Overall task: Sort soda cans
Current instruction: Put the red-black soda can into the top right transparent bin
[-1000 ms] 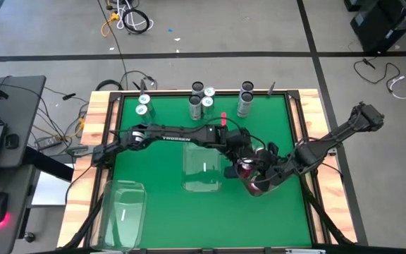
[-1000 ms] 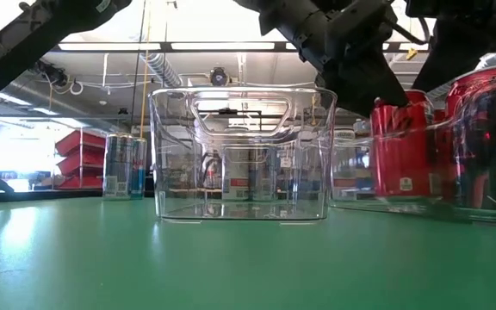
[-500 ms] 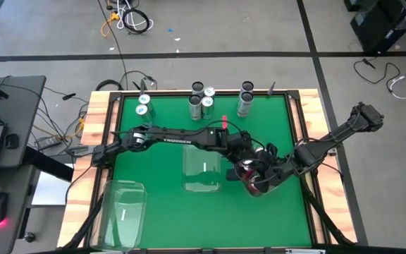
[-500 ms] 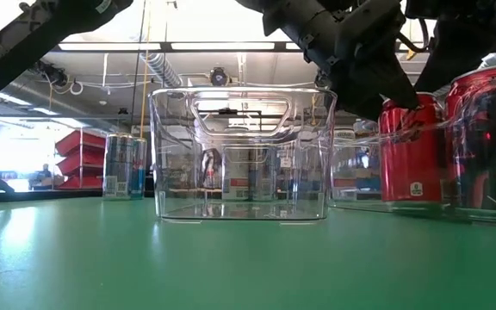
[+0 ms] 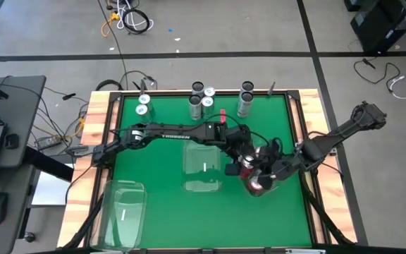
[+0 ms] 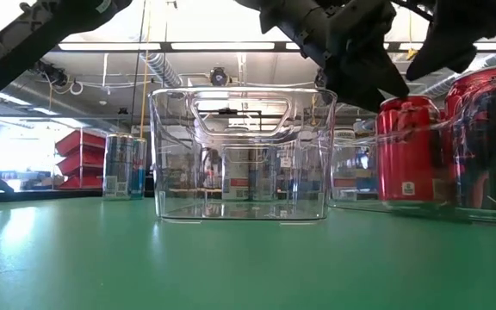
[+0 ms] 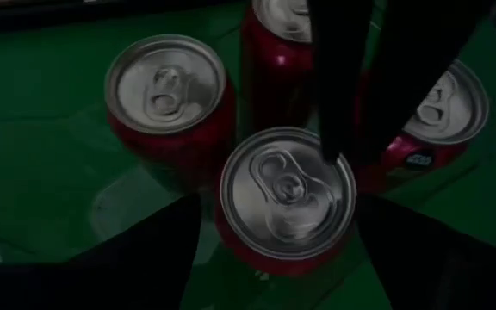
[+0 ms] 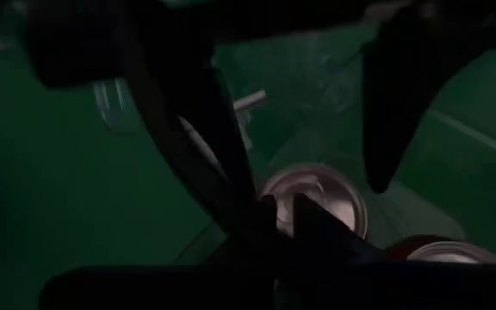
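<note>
Several red soda cans stand upright in a clear bin at the table's right. My left gripper hangs open over them, one finger on each side of the top of the nearest red can; in the low view it hangs just above that can. My right gripper is shut and slants down from the table's right, its tip over the same can's rim; I cannot tell whether it touches. Several silver cans stand along the far edge.
An empty clear bin stands in the middle of the green mat, just left of the two grippers. Another clear bin lies at the near left corner. Both arms cross over the mat. Wooden rails frame the table.
The red can that was tilted under my left gripper now stands upright in the bin, a little farther toward the table's right. My left gripper has come clear of it and hangs just above its top.
</note>
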Motion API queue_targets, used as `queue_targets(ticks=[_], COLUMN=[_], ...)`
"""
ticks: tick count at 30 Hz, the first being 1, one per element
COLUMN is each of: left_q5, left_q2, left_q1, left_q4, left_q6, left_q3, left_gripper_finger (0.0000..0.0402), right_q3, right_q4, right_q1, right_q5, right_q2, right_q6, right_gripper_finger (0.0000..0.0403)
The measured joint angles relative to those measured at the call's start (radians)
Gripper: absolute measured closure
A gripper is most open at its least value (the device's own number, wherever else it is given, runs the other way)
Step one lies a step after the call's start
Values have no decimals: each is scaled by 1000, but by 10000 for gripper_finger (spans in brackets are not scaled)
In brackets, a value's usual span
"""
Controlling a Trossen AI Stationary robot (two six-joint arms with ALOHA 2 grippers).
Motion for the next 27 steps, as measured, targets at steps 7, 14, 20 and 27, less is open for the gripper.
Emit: queue_targets(ticks=[7, 14, 20, 27], left_q5=[1, 37, 40, 24], left_q2=[-1, -1, -1, 2], left_q1=[23, 41, 17, -15], left_q4=[0, 13, 16, 15], left_q6=[10, -1, 0, 0], left_q3=[0, -1, -2, -1], left_gripper_finger=[164, 228, 244, 245], right_q3=[0, 1, 1, 1], right_q4=[-11, -17, -10, 1], right_q1=[-55, -122, -123, -92], right_q5=[18, -1, -34, -43], right_q2=[-98, -110, -75, -57], right_q6=[-66, -99, -97, -77], right_gripper_finger=[350, 345, 345, 347])
